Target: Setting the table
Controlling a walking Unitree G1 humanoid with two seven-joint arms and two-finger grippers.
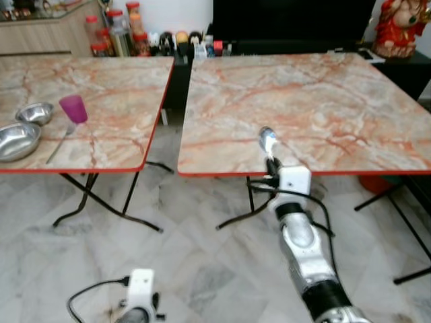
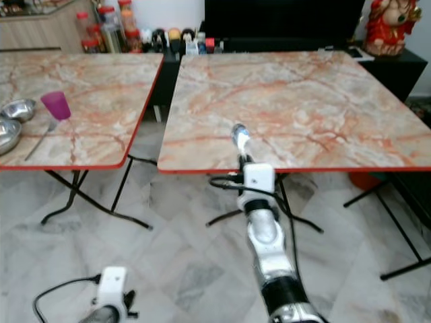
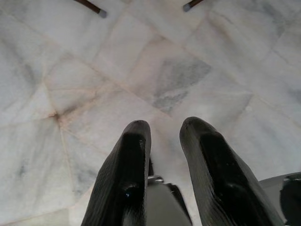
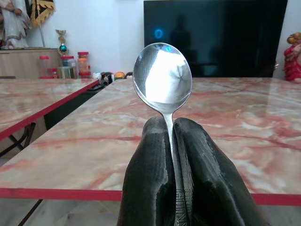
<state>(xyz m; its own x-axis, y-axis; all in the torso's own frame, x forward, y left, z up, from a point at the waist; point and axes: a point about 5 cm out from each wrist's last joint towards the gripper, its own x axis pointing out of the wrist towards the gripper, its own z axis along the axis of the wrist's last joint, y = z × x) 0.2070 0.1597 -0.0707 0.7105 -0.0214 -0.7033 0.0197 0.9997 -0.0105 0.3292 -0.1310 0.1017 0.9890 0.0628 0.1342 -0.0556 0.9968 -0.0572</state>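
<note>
The jaws of the right gripper (image 4: 175, 141) were pressed together on the handle of a spoon (image 4: 162, 80), pinching it just below the bowl. The spoon's long axis ran straight on from the fingers, bowl foremost and pointing away from the robot, and it hung over the near edge of the right table (image 1: 323, 101), a little left of that edge's middle. The bare marble top stretched ahead of and beneath the bowl, so the placing looked to call only for a short reach forward and down, with the handle trailing toward the robot.

The other settings lay well apart on the left table (image 1: 108, 87): a pink cup (image 1: 73, 108), two steel bowls (image 1: 20, 131) at its near left, and a thin utensil (image 1: 60, 142) lying beside the cup.

The left gripper (image 3: 164, 136) hung low over the marble floor (image 3: 70, 70), its fingers spread with a gap between them and holding nothing. The right arm was plainly the nearer to the spot.
</note>
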